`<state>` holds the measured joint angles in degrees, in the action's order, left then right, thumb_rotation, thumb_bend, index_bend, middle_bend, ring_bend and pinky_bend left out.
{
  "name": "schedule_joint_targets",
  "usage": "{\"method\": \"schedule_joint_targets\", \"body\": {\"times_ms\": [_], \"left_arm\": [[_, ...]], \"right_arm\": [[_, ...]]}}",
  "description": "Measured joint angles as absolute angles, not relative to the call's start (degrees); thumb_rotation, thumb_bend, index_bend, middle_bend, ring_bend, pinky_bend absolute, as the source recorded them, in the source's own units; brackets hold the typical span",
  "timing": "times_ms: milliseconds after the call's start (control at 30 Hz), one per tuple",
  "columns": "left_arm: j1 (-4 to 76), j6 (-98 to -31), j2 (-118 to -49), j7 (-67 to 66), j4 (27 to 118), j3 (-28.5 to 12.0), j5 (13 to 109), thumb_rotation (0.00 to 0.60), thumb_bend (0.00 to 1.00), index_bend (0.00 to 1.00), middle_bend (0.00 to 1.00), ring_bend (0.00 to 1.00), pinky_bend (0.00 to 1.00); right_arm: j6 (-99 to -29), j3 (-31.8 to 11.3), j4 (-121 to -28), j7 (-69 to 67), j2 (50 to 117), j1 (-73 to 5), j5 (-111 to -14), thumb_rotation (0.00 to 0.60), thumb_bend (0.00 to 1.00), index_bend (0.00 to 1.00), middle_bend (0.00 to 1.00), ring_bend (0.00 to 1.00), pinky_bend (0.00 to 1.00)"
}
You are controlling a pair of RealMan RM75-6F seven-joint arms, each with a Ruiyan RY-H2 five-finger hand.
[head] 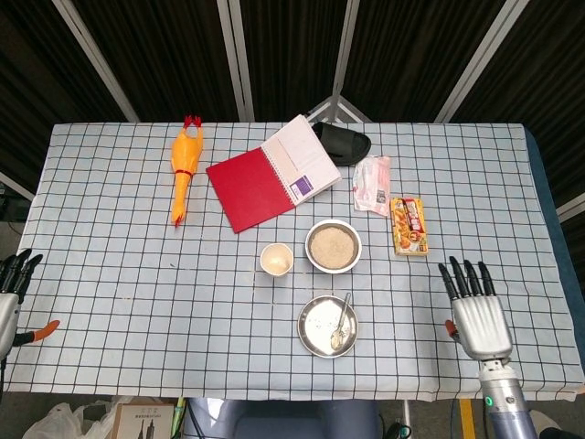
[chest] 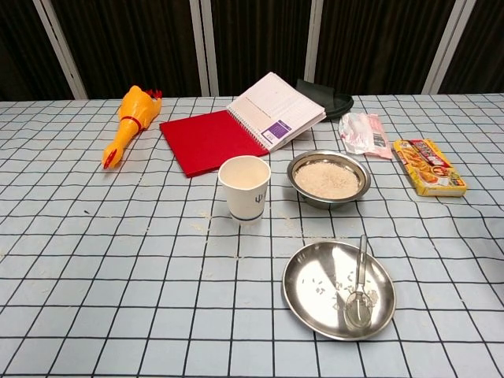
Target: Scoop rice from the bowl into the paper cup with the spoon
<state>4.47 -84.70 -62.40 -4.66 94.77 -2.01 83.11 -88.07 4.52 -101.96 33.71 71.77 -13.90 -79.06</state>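
Checked worktop [head: 137, 274] carrying all; right hand [head: 475, 315] hovering at the near right edge, fingers [head: 462, 277] spread wide, empty; left hand [head: 11, 293] at the far left edge, likewise open. Steel bowl [chest: 328, 178] of rice: probably steady, loose grains. Paper cup [chest: 245, 187] just beside it: light, tippable. Spoon [chest: 359, 279] lying in the steel plate [chest: 311, 283]: thin, stiff, likely slippery; best pinched by the handle end on the far rim

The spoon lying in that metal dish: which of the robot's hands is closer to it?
The right hand. It hovers open beside the table's near edge, right of the spoon in the metal dish. The left hand sits off the table's far left edge, much farther away.
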Motion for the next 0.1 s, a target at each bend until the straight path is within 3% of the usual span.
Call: {"method": "schedule_joint_targets", "body": {"times_ms": [100], "left_arm": [[4.3,-85.7,-62.9,-5.1,94.2,-2.1,83.8,0.600,0.00,0.00,0.00,0.00,0.00]], "right_arm": [[-88.7,5.6,-101.7,27.4,69.2,-12.0,-79.8,0.600,0.26,0.00,0.00,0.00,0.04]]}}
